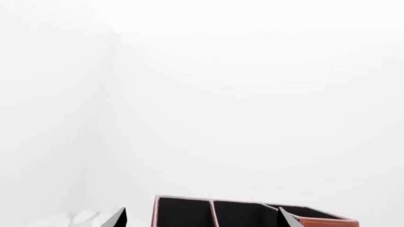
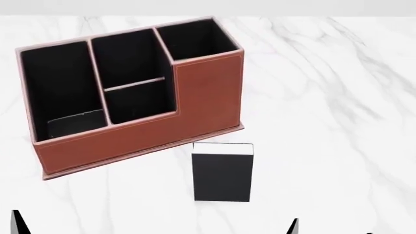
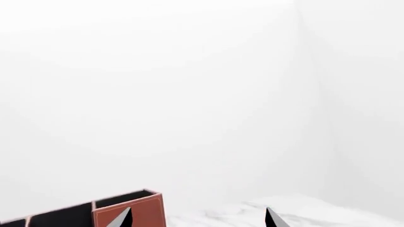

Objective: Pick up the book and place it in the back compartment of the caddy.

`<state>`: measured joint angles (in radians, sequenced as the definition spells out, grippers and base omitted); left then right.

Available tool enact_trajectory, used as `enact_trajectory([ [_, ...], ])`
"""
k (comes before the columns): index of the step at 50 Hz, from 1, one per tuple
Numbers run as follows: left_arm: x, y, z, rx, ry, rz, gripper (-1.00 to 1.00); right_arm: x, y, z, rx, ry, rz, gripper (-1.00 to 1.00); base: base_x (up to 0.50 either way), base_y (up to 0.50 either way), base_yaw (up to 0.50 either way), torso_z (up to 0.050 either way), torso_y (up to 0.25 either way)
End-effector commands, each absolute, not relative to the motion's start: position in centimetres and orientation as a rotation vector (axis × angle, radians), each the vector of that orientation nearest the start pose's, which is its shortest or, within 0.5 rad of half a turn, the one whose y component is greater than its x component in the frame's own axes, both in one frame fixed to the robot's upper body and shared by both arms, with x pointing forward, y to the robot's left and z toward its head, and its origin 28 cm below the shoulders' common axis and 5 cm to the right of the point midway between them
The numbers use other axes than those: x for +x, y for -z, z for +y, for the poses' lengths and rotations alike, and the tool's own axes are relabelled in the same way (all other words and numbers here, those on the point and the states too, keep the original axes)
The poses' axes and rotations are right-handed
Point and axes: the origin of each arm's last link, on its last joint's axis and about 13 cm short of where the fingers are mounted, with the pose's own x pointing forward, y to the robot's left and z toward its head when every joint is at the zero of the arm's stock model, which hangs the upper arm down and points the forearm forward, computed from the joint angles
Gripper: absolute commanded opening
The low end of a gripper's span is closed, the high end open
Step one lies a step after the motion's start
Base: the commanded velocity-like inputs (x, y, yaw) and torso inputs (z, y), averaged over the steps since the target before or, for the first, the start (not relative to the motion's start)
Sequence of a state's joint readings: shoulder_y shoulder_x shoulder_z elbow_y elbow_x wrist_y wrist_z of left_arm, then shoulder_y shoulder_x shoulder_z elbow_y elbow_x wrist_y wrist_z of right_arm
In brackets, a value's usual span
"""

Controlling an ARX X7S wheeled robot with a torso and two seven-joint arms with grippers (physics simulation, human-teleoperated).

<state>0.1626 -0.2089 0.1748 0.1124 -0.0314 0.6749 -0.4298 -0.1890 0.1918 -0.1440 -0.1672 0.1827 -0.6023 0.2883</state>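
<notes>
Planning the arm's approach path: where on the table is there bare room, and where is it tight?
Open marble table lies right of the caddy and book, and near-left of the book. Tight: the narrow strip between the book and the caddy's front wall.

- White marble-patterned table top with grey veins (image 2: 325,73) carries everything
- Reddish-brown leather caddy with black lining (image 2: 195,92) sits on it, toward the back left
- Thick black hardback book with white page edges (image 2: 222,176) stands just in front of the caddy, apart from it

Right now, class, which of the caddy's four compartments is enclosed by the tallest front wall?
The square end compartment at the caddy's right end. The front wall steps up there, while the other three sit behind the lower stretch.
</notes>
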Motion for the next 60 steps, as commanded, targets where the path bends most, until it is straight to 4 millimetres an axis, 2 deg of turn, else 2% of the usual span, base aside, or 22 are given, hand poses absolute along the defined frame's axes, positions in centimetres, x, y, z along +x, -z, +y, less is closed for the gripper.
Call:
enact_trajectory([
  [1,16.98,-4.84,21.19,-0.055,-0.173,-0.6,1.0,16.52,-5.24,-10.73,0.155,0.118,-0.546,1.0,0.13,0.0,0.0,0.0,0.0],
  [60,16.92,-4.94,21.24,-0.063,-0.175,-0.601,1.0,16.51,-5.29,-10.71,0.151,0.121,-0.548,1.0,0.13,0.0,0.0,0.0,0.0],
])
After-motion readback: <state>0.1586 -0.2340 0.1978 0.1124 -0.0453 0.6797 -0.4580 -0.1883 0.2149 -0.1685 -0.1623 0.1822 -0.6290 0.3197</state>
